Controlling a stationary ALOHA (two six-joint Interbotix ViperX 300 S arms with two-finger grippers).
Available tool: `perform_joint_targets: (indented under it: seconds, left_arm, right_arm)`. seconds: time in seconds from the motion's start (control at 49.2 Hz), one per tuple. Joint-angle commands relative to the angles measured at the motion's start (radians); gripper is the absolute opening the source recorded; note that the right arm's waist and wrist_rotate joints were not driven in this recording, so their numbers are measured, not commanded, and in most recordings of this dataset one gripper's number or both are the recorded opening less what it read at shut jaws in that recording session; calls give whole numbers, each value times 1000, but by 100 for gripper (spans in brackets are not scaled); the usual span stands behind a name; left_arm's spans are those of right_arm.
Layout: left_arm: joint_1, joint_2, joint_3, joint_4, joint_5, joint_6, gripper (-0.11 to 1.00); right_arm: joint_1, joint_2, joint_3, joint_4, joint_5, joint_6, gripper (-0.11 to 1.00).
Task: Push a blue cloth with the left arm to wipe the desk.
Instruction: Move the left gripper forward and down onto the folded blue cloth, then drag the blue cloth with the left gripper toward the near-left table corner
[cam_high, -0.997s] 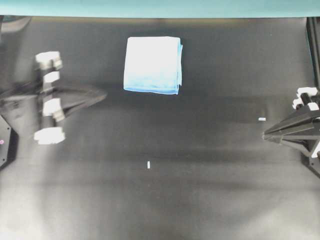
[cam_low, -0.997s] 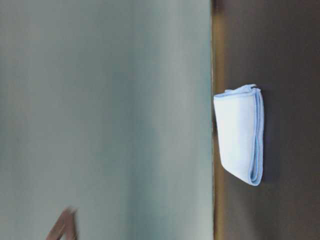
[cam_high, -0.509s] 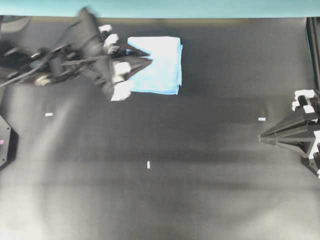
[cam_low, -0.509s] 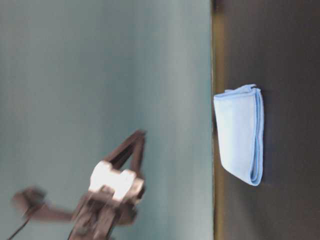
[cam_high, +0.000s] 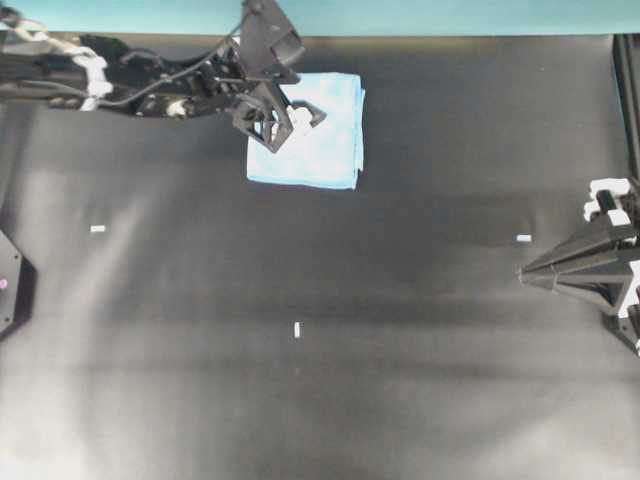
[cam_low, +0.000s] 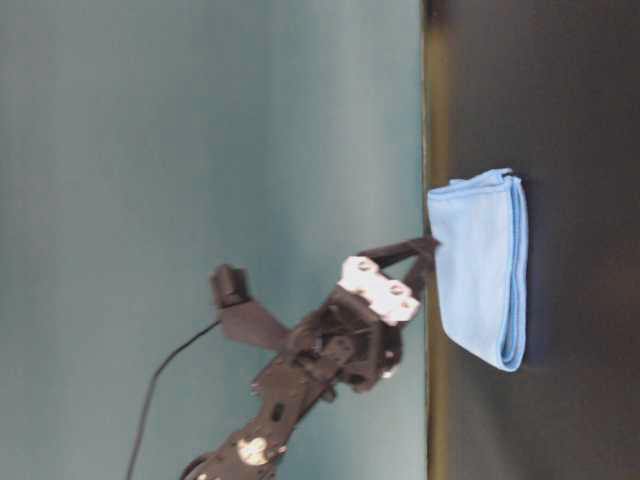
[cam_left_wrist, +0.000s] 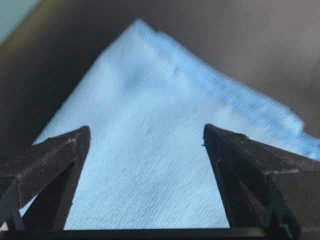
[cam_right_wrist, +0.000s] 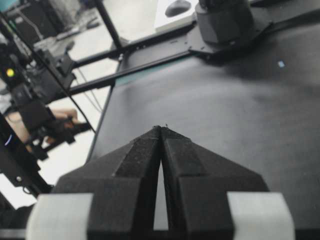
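The blue cloth (cam_high: 325, 140) lies folded on the black desk (cam_high: 300, 400) near its far edge. My left gripper (cam_high: 297, 128) is open over the cloth's left part, pointing down at it. In the left wrist view the cloth (cam_left_wrist: 160, 100) fills the space between the two spread fingers of the left gripper (cam_left_wrist: 145, 132). In the table-level view the fingertips of the left gripper (cam_low: 425, 250) are still a little above the cloth (cam_low: 480, 270). My right gripper (cam_high: 527, 272) is shut and empty at the right edge, and shows shut in its own wrist view (cam_right_wrist: 161, 127).
Small white tape marks lie on the desk at the left (cam_high: 97, 229), middle (cam_high: 297, 330) and right (cam_high: 524, 238). A teal wall (cam_high: 320, 15) runs along the far edge, just behind the cloth. A black frame post (cam_high: 628, 90) stands at the far right.
My left arm has swung from the desk's left side up to the cloth and come down towards it, with its fingers now spread. The cloth has not moved. The right gripper barely shifted.
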Motion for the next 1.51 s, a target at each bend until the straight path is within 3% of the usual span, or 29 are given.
perform_joint_targets:
  seconds: [0.0,0.427,0.671,1.139,1.485]
  left_arm:
    - [-3,23,-20,3,26,3,88]
    - [-14,40,44,3,46,5,88]
    - [-87,-21,152,3,31,-8,88]
    - [-377,-252,479,3,-25,-8,88]
    - [-698,-376,655,3,-25,-9,88]
  right_arm:
    - [0,6,-17,2,-14,0,-1]
    - [0,9,-15,2,-29,0,-1]
    - [0,-20,-17,2,-23,0,-1]
    - [0,-23,-8,14,-28,0,-1]
    - [0,-25,-3,14,-18,0,-1]
